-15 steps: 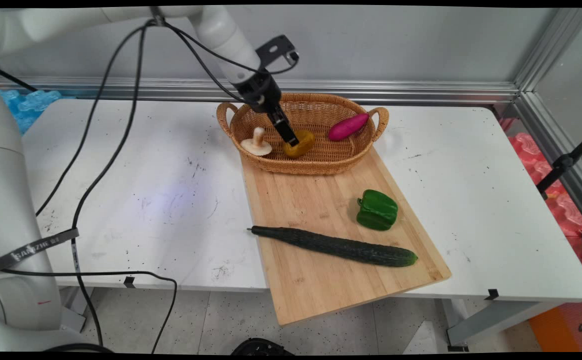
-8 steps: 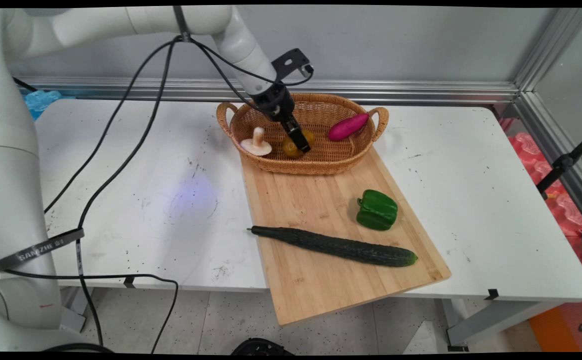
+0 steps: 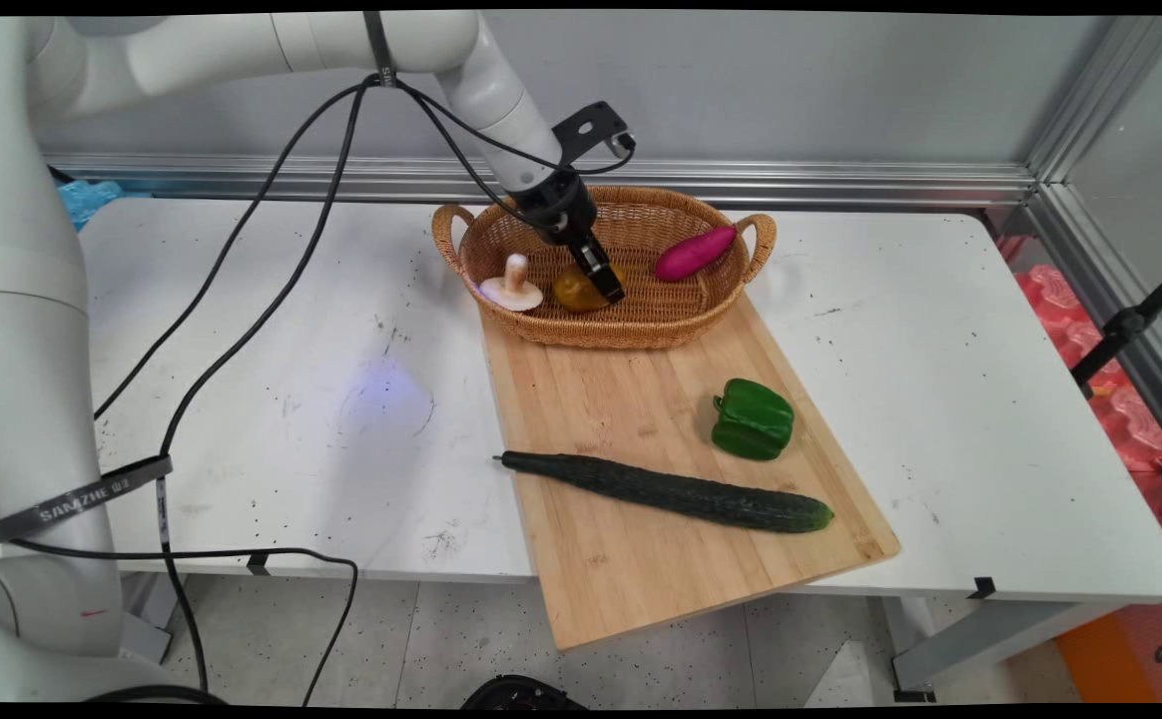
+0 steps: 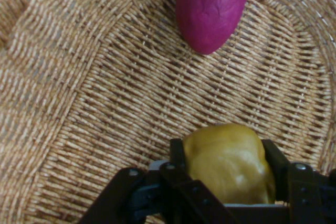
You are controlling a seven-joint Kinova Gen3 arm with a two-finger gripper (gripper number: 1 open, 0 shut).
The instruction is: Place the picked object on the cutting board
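1. The gripper (image 3: 609,287) (image 4: 227,153) is inside the basket (image 3: 641,325) (image 4: 79,103), its fingers closed on the yellow pepper (image 3: 575,291) (image 4: 229,162).
2. The yellow pepper sits at the basket's middle, between the mushroom (image 3: 512,289) on its left and the sweet potato (image 3: 694,253) (image 4: 211,6) on its right.
3. The basket stands on the far end of the board (image 3: 641,439), at the table's (image 3: 291,379) far side.
4. A green pepper (image 3: 753,419) lies on the board, near of the basket.
5. A cucumber (image 3: 671,490) lies across the board, just near of the green pepper, its left tip over the board's edge.
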